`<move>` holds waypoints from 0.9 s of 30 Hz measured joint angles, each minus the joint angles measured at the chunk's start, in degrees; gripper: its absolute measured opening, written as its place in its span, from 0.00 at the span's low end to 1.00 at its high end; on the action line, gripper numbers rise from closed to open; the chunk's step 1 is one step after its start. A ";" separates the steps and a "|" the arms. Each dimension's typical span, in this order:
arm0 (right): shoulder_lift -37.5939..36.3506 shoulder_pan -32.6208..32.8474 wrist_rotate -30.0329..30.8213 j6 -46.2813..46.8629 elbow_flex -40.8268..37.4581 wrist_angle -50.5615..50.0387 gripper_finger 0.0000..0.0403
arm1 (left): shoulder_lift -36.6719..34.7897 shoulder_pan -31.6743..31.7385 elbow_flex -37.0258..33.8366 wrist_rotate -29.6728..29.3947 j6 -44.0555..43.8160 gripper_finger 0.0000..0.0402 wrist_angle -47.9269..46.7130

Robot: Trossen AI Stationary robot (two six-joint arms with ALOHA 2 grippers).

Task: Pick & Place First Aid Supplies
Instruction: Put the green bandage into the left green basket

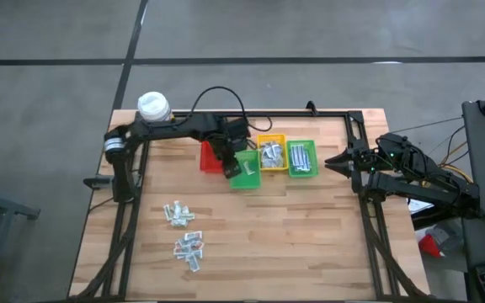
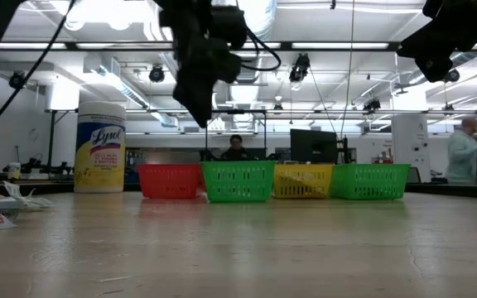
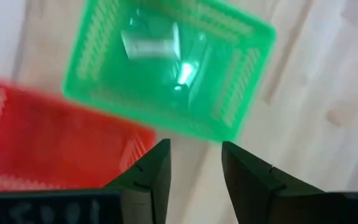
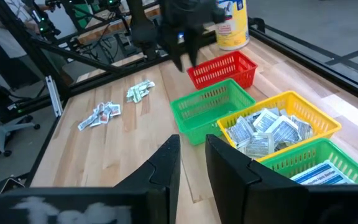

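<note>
I see my left gripper [image 1: 230,171] hanging above the seam between the small red plastic bin [image 1: 210,157] and the near green plastic bin [image 1: 246,171], its fingers [image 3: 148,177] parted a little with nothing between them. One clear packet [image 3: 151,38] lies inside that green bin.

From table centre, the bin row sits at twelve o'clock: red, green, yellow plastic bin [image 1: 271,153] full of crinkly silvery wrappers [image 4: 266,132], then a second green bin [image 1: 302,158] holding blue-striped white strips.

Two loose clusters of small packets [image 1: 178,213] [image 1: 189,247] lie at eight o'clock, with bare wood all around them.

My right gripper [image 1: 343,161] waits at the table's three o'clock edge, fingers narrowly apart and empty.
</note>
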 joint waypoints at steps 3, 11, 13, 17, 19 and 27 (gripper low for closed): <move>0.00 0.00 0.00 0.00 0.00 0.00 0.17 | -2.40 -1.94 -0.82 -0.04 -3.67 0.34 -3.65; 0.02 0.00 0.00 0.00 0.00 -0.02 0.20 | -8.76 -7.95 -8.02 -1.74 -17.39 0.34 -6.19; 0.02 0.00 0.00 0.00 0.00 -0.04 0.20 | -10.58 -9.70 -11.13 -3.46 -20.94 0.34 -6.14; 0.02 0.00 0.00 0.00 0.00 -0.05 0.21 | -14.68 -13.47 -17.82 -7.02 -30.08 0.34 -5.55; 0.02 0.00 0.00 0.00 0.00 -0.07 0.22 | -16.73 -15.32 -21.33 -7.15 -35.05 0.34 -4.71; 0.02 0.00 0.00 -0.02 0.00 -0.07 0.21 | -26.62 -22.76 -35.26 -9.56 -56.91 0.34 2.84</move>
